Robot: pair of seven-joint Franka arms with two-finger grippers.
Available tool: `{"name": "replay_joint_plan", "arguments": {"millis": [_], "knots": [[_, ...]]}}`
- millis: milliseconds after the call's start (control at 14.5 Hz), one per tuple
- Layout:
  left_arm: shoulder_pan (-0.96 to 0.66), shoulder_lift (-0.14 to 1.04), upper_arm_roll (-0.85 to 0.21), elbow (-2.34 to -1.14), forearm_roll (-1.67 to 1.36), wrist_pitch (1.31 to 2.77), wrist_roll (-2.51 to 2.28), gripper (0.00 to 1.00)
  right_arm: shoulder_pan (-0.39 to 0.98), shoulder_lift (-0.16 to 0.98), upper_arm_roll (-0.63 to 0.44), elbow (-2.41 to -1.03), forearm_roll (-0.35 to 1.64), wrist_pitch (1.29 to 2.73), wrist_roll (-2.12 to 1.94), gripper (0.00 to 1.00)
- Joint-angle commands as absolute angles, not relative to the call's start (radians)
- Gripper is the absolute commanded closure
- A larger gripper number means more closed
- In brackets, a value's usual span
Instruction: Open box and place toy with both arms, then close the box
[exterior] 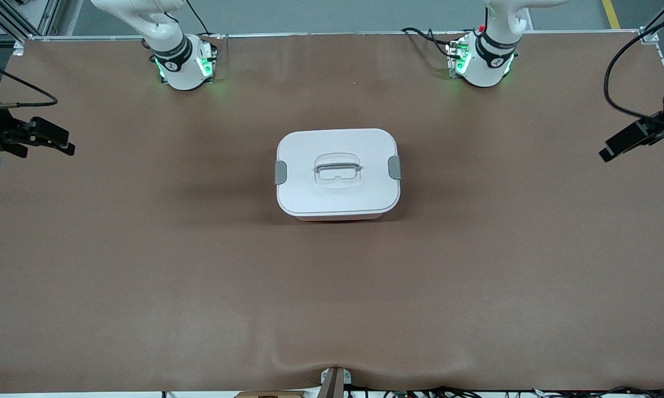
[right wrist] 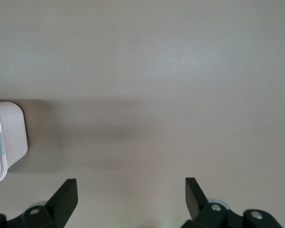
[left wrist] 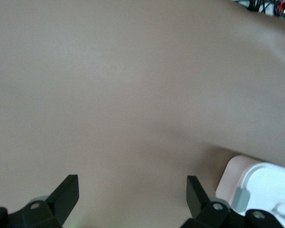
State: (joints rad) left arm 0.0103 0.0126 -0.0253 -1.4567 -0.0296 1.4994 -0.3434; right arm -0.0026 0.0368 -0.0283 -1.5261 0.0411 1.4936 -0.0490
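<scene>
Front view: the box [exterior: 338, 174] is seen mid-counter [exterior: 144, 265], lid [exterior: 337, 193] on, grey handle [exterior: 338, 167] recessed at centre, one grey clip [exterior: 281, 172] toward the right arm's end and another clip [exterior: 395, 167] toward the left arm's end. Left gripper [exterior: 622, 145] is held up over the counter's edge at the left arm's end, right gripper [exterior: 47, 138] over the edge at the right arm's end, both well apart from the box. Wrist views: left jaws [left wrist: 133, 194] and right jaws [right wrist: 131, 194] are shown released, nothing btwn them, w/ a box corner caught at each frame's edge.
</scene>
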Motion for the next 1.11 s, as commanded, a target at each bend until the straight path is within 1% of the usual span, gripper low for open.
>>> {"name": "replay_joint_plan", "arguments": {"millis": [0, 277, 692, 1038], "knots": [[-0.003, -0.046, -0.008, -1.479, -0.040, 1.459, -0.238, 0.00, -0.011, 0.015, -0.025, -1.543, 0.035, 1.499, -0.041, 0.00], [-0.003, -0.058, 0.021, -1.483, -0.032, 1.436, -0.057, 0.00, -0.011, 0.015, -0.025, -1.545, 0.035, 1.497, -0.043, 0.00], [-0.008, -0.055, 0.009, -1.488, -0.005, 1.439, -0.048, 0.00, -0.011, 0.014, -0.026, -1.545, 0.035, 1.488, -0.043, 0.00], [-0.009, -0.051, 0.012, -1.499, -0.006, 1.470, -0.046, 0.00, -0.011, 0.014, -0.026, -1.546, 0.035, 1.488, -0.043, 0.00]]}}
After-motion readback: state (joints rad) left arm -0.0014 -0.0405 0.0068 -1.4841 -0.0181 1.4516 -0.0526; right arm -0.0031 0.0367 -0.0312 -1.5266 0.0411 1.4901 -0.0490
